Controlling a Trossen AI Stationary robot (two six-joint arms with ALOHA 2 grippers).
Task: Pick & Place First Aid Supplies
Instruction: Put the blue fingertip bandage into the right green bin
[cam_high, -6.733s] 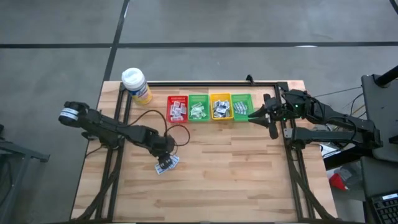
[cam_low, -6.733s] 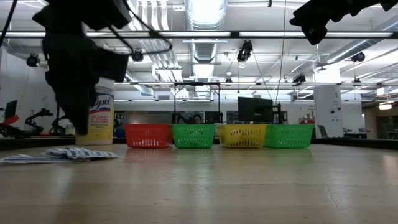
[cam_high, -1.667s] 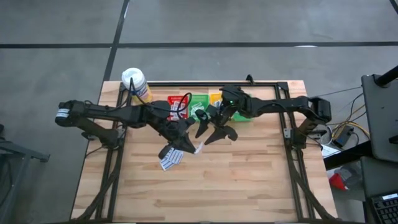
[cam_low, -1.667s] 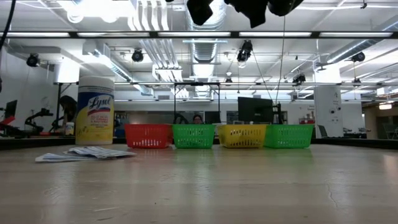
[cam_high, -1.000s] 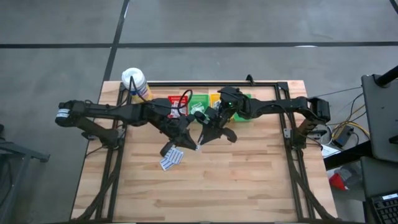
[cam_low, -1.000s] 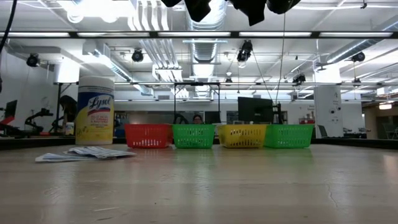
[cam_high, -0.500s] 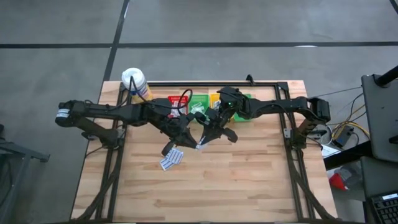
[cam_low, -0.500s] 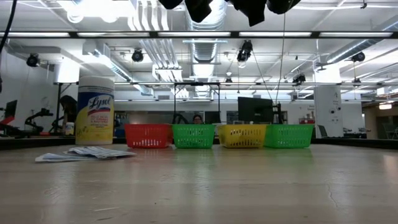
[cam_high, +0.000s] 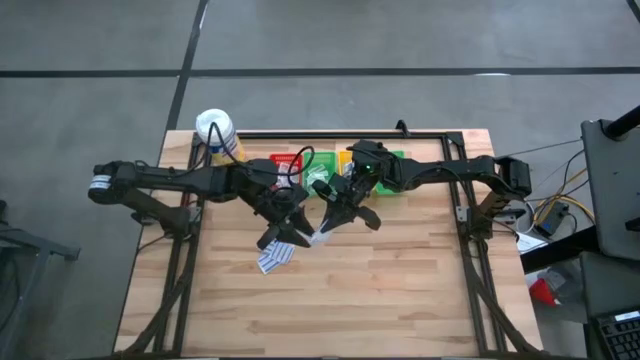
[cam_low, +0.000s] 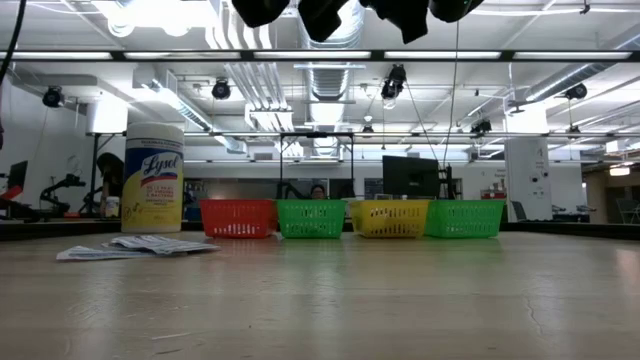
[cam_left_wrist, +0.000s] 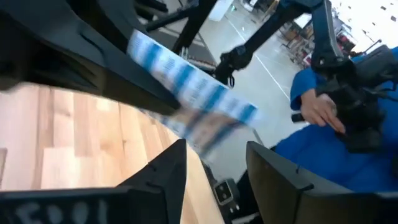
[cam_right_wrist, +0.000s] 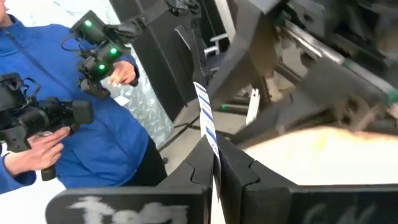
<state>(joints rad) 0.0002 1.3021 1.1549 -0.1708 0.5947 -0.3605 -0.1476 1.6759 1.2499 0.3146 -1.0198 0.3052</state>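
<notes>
- Holding a small flat white packet with blue print, the right gripper pinches it tight above the middle of the wooden table.
- Left gripper sits just left of it, fingers apart, holding nothing.
- More white packets lie on the table, nearer and left.
- Four small plastic bins stand far back.

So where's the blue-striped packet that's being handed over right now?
It's in the air mid-table, pinched in the right gripper; the blue-striped packet is held up above the table, beside the left gripper.
</notes>
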